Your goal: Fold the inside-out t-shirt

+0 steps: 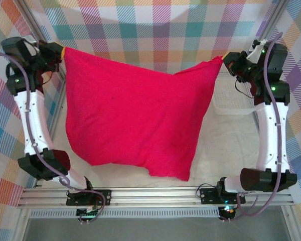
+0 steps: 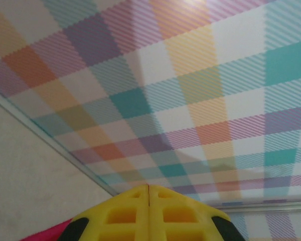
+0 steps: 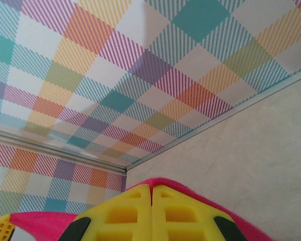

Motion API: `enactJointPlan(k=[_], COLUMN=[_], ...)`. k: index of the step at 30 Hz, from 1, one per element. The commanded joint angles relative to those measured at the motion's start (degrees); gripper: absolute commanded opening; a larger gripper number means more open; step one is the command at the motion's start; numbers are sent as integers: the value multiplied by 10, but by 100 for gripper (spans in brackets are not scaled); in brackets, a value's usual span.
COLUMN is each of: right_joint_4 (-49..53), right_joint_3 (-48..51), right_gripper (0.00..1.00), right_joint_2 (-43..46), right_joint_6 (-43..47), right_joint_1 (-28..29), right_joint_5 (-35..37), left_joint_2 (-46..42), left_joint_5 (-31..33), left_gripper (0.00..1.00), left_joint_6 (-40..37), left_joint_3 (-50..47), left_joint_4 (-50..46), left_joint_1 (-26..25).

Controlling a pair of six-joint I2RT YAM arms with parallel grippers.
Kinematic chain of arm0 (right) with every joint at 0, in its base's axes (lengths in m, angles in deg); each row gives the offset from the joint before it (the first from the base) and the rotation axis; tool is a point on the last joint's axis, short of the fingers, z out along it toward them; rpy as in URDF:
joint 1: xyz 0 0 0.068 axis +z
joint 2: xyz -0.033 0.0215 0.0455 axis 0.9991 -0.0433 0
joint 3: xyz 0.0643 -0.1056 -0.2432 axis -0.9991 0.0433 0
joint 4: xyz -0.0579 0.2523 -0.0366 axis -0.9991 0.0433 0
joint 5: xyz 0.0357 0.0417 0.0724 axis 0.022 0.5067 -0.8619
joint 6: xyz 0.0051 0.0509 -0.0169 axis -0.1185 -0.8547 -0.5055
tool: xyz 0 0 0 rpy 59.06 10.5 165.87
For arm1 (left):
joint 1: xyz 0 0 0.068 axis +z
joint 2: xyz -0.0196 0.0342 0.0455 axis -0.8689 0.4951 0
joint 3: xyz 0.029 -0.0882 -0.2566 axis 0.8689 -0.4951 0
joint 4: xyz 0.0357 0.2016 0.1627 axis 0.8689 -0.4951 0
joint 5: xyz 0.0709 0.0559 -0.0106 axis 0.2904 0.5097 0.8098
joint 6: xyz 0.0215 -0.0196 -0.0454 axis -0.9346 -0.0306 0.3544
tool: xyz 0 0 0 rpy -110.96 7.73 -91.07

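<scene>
- Red inside-out t-shirt hangs in the air as one wide sheet stretched between the two grippers. Its top edge sags in the middle and its lower edge dangles near the arm bases. Sleeves and collar cannot be made out in the cloth.
- Pale table lies underneath, with a white basket at the back right, and largely hidden behind the shirt elsewhere.
- Checked wall stands at the back.
- Left arm and right arm rise at either side.
- Left gripper clamps the shirt's top left corner. In the left wrist view its yellow fingers press together along a thin seam. The pinch itself is cut off below, with a sliver of red at the corner.
- Right gripper clamps the top right corner. In the right wrist view its jaws meet the same way, and red cloth wraps close around the fingers.
- Small yellow gridded piece sits cut off at the corner of the right wrist view; I cannot tell what it is.
</scene>
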Motion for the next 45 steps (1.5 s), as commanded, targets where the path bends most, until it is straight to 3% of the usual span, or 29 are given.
enactJointPlan(k=[1, 7, 10, 13, 18, 21, 26, 29, 32, 38, 45], right_joint_4=[-38, 29, 62, 27, -38, -92, -187, -217, -244, -215, -122], right_joint_3=[-98, -394, -551, -540, -341, -148, 228, 422, 592, 774, 822], right_gripper=[0, 0, 0, 0, 0, 0, 0, 0, 0, 0, 0], right_joint_2=[-35, -180, -251, -243, -135, -41, 130, 205, 267, 369, 456], right_joint_6=[-1, 20, 23, 17, 27, 41, 38, 13, -18, -34, -23], right_joint_1=[0, 0, -4, -6, 3, 26, 76, 88, 96, 98, 98], right_joint_5=[-14, -21, -31, -57, -91, -81, -40, -22, -20, -20, -14], left_joint_2=[36, 203, 254, 250, 201, 109, -132, -225, -274, -314, -354], left_joint_5=[18, 7, -7, -19, -42, -46, -4, 23, 45, 60, 104], left_gripper=[0, 0, 0, 0, 0, 0, 0, 0, 0, 0, 0], left_joint_6=[-6, 40, 105, 112, -13, -97, -137, -135, -129, -127, -142], left_joint_3=[88, 394, 491, 490, 451, 267, -255, -475, -630, -797, -796], left_joint_4=[25, -8, 49, 88, -31, -55, 94, 131, 128, 95, 7], left_joint_1=[-28, -38, -28, -19, -16, -18, -18, -23, -26, -25, -14])
